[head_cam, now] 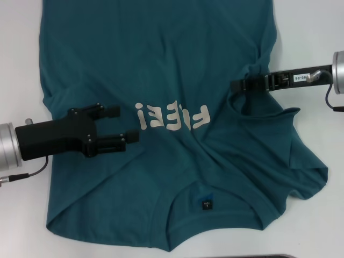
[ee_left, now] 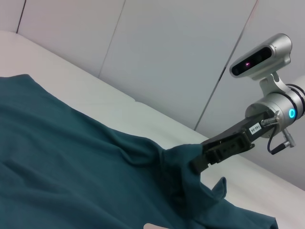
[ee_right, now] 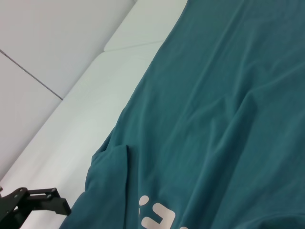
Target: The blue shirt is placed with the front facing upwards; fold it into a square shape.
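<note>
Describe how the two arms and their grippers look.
Both arms end in silver cylindrical wrists with thin black cables. The left gripper is matte black and blocky with two prongs. The right gripper is slim and black, with a white label; its wrist has a glowing blue ring.

My left gripper (head_cam: 124, 124) reaches in from left side, arm level, black fingers (head_cam: 113, 110) parted and pointing inward, nothing between them. My right gripper (head_cam: 237, 86) comes in from right on slim black arm, silver wrist at frame edge (blue ring lit there in left wrist view), jaws pinched on fold of blue shirt (head_cam: 161, 64), lifting it slightly.
</note>
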You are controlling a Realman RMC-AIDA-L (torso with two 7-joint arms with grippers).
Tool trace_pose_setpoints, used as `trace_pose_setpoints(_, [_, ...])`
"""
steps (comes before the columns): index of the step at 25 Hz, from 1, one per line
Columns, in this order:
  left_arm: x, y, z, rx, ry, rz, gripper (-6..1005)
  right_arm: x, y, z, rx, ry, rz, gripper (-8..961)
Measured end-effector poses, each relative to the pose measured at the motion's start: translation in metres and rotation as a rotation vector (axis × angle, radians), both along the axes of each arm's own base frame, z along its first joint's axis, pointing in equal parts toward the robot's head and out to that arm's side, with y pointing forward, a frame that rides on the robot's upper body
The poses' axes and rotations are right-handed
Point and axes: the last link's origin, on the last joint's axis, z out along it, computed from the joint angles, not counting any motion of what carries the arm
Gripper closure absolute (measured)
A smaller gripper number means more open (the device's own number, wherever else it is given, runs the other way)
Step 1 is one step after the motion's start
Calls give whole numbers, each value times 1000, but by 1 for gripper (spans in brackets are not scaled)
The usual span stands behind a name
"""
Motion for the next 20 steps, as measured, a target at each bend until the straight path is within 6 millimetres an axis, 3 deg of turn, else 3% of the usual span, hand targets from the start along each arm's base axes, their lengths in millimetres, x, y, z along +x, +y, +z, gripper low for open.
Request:
trace_pose_setpoints(4, [0,0,0,-1,0,1,92,-3,1,-5,-7,-4,8,839])
trace_pose_setpoints(9, [0,-1,-1,-1,0,2,92,-2,1,-3,-9,-11,12,616])
trace_pose_setpoints(20, [0,0,-1,-1,-1,1,92,-4,4,0,-3,-19,24,230])
